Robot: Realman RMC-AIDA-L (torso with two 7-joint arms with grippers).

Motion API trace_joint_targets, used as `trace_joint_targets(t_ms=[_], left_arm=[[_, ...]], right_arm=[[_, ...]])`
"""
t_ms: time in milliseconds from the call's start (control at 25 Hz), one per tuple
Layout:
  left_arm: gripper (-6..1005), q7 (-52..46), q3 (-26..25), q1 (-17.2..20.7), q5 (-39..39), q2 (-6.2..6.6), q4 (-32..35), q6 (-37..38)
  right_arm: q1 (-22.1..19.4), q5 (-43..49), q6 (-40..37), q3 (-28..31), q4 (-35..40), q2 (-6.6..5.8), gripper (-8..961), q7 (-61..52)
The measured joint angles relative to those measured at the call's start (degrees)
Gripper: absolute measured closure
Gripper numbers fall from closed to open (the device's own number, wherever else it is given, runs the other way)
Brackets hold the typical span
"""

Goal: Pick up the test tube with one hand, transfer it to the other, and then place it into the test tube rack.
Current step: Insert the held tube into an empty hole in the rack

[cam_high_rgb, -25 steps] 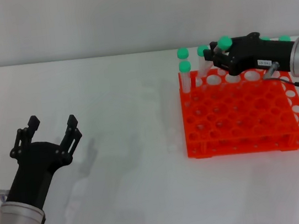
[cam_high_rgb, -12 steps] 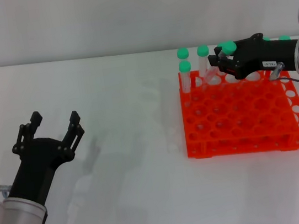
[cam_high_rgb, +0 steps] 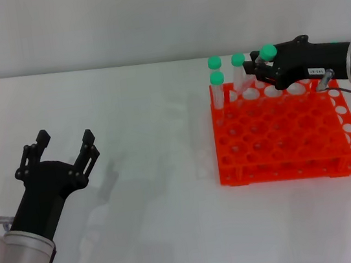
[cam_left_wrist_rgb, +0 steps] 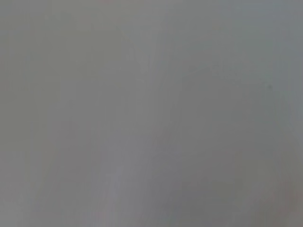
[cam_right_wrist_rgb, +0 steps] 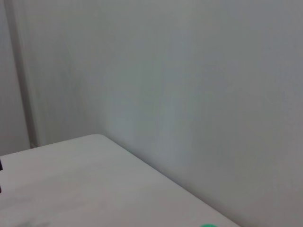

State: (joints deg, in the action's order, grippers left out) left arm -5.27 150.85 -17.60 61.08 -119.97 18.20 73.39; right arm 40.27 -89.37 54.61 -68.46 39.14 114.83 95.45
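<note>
The orange-red test tube rack (cam_high_rgb: 280, 131) stands on the white table at the right. My right gripper (cam_high_rgb: 260, 67), black with a white label on a grey metallic wrist, is over the rack's back row. It is shut on a test tube whose green cap (cam_high_rgb: 268, 51) sticks up above the fingers; the tube's clear body is mostly hidden by them. My left gripper (cam_high_rgb: 61, 147), black on a white arm with a green light, is open and empty, low at the left, far from the rack.
Three other green-capped tubes stand in the rack's back left corner (cam_high_rgb: 215, 63), (cam_high_rgb: 216, 79), (cam_high_rgb: 237, 60). A green cap edge (cam_right_wrist_rgb: 207, 225) shows in the right wrist view, with the table and wall. The left wrist view shows only grey.
My right gripper has shifted slightly right with the tube over the rack's back row. My left gripper has barely moved.
</note>
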Motion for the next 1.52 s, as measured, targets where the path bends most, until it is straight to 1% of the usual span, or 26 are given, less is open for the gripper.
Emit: trace_joint_targets(t_ms=[240, 480, 760, 1000, 1520], left_arm=[[159, 0.0, -0.1, -0.1, 0.0, 0.00, 0.0, 0.0], [159, 0.0, -0.1, -0.4, 0.0, 0.06, 0.0, 0.0], [159, 0.0, 0.0, -0.4, 0.0, 0.09, 0.1, 0.0], [159, 0.0, 0.1, -0.4, 0.0, 0.03, 0.2, 0.0], [159, 0.0, 0.5, -0.4, 0.0, -0.06, 0.4, 0.0]], right_arm=[[0.0, 1.3, 0.3, -0.2, 0.9, -0.44, 741, -1.3], [-0.2, 5.4, 2.1, 0.0, 3.0, -0.86, 740, -4.1], [0.0, 7.1, 2.9, 0.0, 3.1, -0.83, 740, -4.7], [0.2, 8.2, 2.7, 0.0, 3.1, -0.42, 739, -4.7], [0.4, 9.1, 1.7, -0.1, 3.1, -0.25, 737, -4.7]])
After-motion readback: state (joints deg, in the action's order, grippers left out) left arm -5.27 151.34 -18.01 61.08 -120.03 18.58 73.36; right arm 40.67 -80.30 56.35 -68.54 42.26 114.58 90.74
